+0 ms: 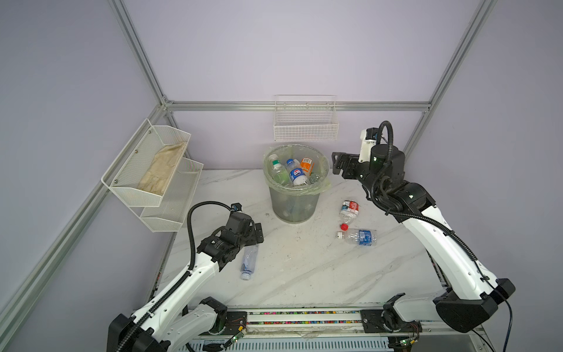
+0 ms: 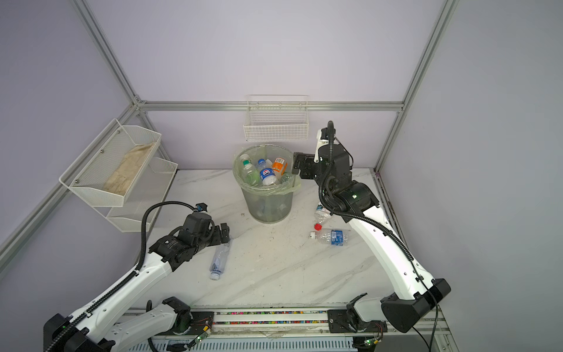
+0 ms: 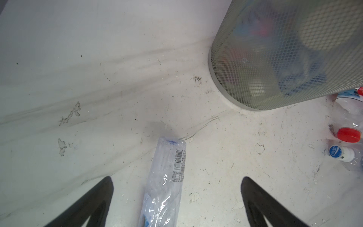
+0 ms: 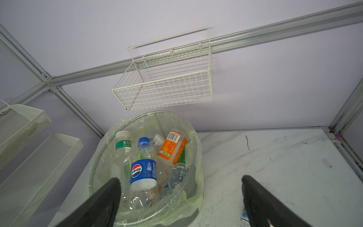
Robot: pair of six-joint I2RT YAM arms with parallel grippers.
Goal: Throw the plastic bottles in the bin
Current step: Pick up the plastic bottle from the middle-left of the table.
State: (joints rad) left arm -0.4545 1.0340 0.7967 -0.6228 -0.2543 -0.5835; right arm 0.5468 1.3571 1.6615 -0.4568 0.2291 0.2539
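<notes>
The bin (image 1: 294, 207) (image 2: 268, 207) stands at the back middle of the table, with several plastic bottles (image 4: 144, 171) piled inside. A crumpled clear bottle (image 1: 249, 260) (image 3: 167, 180) lies on the table at the left. My left gripper (image 1: 257, 233) (image 3: 176, 177) is open well above its base end, not touching it. A red-label bottle (image 1: 349, 210) and a blue-label bottle (image 1: 359, 237) lie right of the bin. My right gripper (image 1: 336, 163) (image 4: 180, 177) hangs open and empty beside the bin's right rim.
A white wire basket (image 1: 305, 128) hangs on the back wall just above the bin. A white mesh two-tier shelf (image 1: 152, 173) holding a folded cloth juts from the left wall. Aluminium frame posts stand at the back corners.
</notes>
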